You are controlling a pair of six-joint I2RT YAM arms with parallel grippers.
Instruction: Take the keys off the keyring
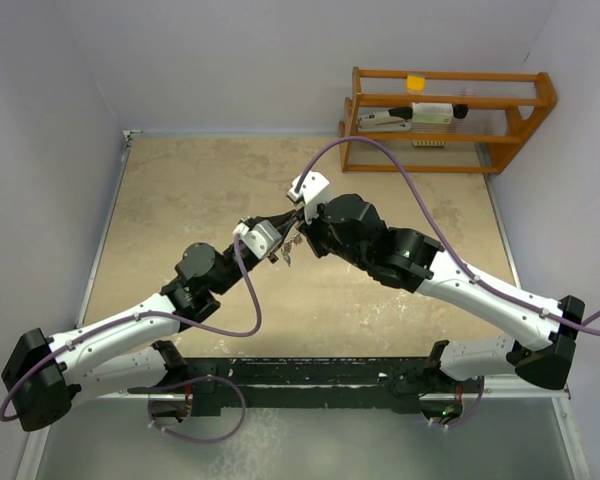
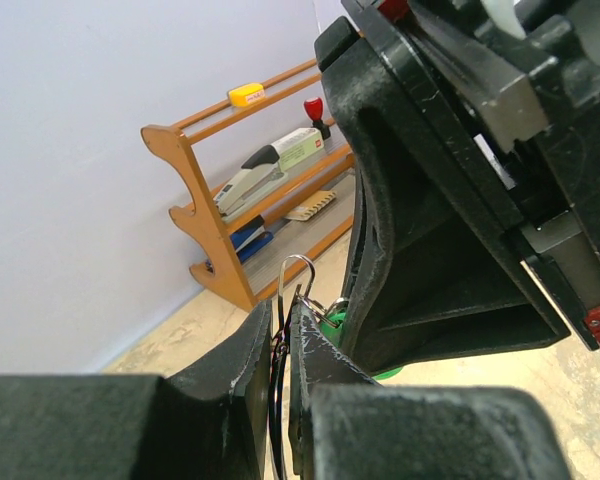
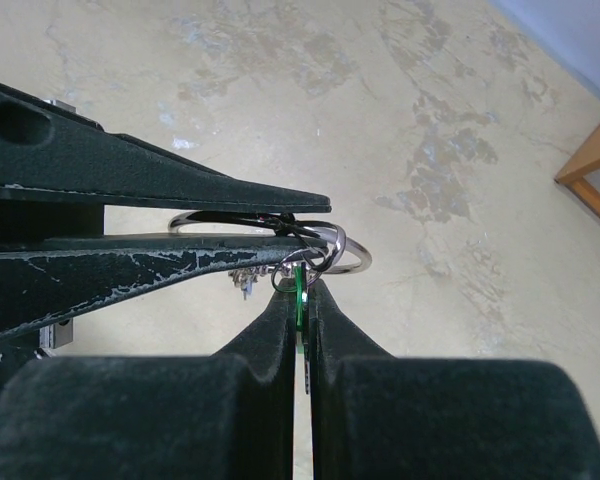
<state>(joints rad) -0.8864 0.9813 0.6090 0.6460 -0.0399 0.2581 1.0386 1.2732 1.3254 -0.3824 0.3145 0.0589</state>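
- Right wrist view: the keyring (image 3: pixel 358 258) is held up off the table (image 1: pixel 180 200), at the point where the two arms meet over its middle. The silver wire pokes out past the fingertips on one side.
- The green key (image 3: pixel 298 288) sits on that ring, edge-on to the lens and just beside the wire. The remaining keys (image 1: pixel 286 256) dangle below the meeting point. They are too small in the overhead view to count or tell apart.
- Step in hand, as I read it: working the green key off the ring, one arm anchoring the ring and the other handling the key. No key lies loose on the table, so the task looks early.
- Next move, as I judge it: the key's hole has to be walked along the wire to the split in the coil, so it wants a small slide and twist with the ring held steady. Risk: the thin wire slipping between the pads.
- Right gripper (image 3: pixel 302 300): jaws pressed nearly together, pinching the green key's head.
- Left gripper (image 3: pixel 320 226): fingers drawn close, clamping the keyring's wire between them. Its own wrist view shows a loop of wire rising out of the narrow gap.
- Further out: a wooden rack (image 1: pixel 450 120) stands at the far right edge, well apart from the work.
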